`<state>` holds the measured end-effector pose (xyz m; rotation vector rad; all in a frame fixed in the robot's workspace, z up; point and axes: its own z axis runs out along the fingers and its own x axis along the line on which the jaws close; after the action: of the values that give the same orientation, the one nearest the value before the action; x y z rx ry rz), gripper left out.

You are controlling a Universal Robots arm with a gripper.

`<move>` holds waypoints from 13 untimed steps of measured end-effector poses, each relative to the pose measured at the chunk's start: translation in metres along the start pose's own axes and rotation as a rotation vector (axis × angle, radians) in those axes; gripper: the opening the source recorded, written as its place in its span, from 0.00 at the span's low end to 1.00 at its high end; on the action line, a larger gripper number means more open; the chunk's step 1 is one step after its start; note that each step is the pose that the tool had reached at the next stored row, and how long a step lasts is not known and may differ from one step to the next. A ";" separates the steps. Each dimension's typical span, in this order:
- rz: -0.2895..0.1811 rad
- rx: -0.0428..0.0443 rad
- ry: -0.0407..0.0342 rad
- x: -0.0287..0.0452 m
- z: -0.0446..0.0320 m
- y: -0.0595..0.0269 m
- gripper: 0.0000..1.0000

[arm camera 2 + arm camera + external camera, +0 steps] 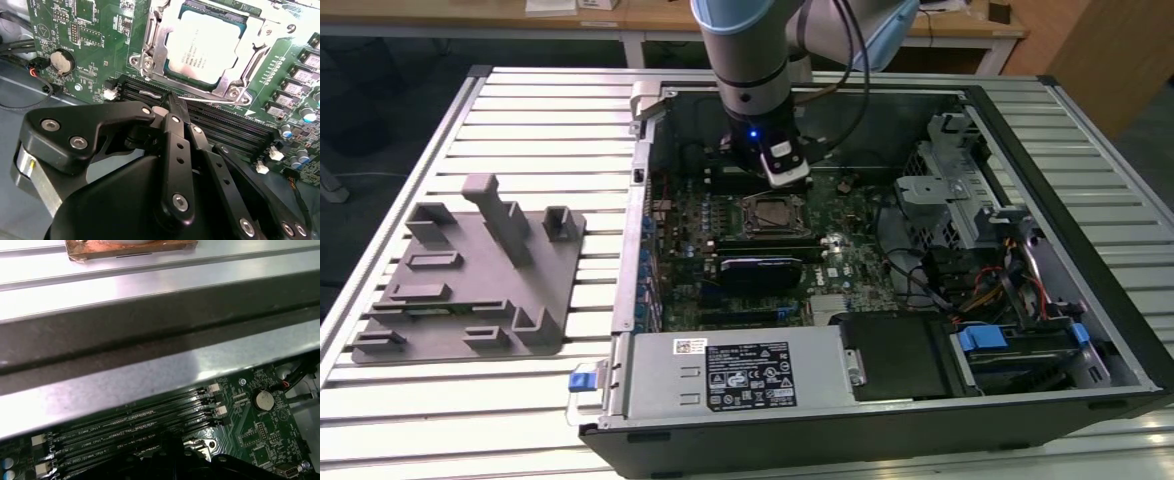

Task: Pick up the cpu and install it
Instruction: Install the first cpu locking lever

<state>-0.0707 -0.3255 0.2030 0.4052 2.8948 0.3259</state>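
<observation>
The cpu [205, 46], a flat square chip with a pale silver top, lies inside the metal frame of the motherboard socket [150, 65]. The exterior view shows this socket [770, 212] in the middle of the board in the open computer case. My gripper [173, 100] hangs just above the board beside the socket, over the black memory slots [225, 125]. Its black fingers are pressed together at the tips with nothing between them. In the exterior view the gripper [783, 178] is right behind the socket.
A grey plastic fixture block [467, 285] stands on the slatted table at the exterior view's left. The case holds a power supply [720, 375], a drive cage [961, 195] and cables [921, 270]. A coin battery [62, 61] sits near the slots. The case wall [150, 325] runs close by.
</observation>
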 end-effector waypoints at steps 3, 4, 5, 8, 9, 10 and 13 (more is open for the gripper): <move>0.005 0.0008 -0.0011 0.0001 0.0006 -0.0002 0.11; 0.006 0.0010 -0.0015 0.0001 0.0008 -0.0002 0.11; 0.007 0.0011 -0.0018 0.0002 0.0010 -0.0003 0.11; 0.009 0.0016 -0.0022 0.0003 0.0016 -0.0004 0.11; 0.009 0.0016 -0.0023 0.0003 0.0017 -0.0004 0.11; 0.009 0.0017 -0.0024 0.0003 0.0018 -0.0004 0.11; 0.009 0.0015 -0.0025 0.0004 0.0019 -0.0002 0.11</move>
<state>-0.0707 -0.3252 0.2011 0.4193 2.8918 0.3244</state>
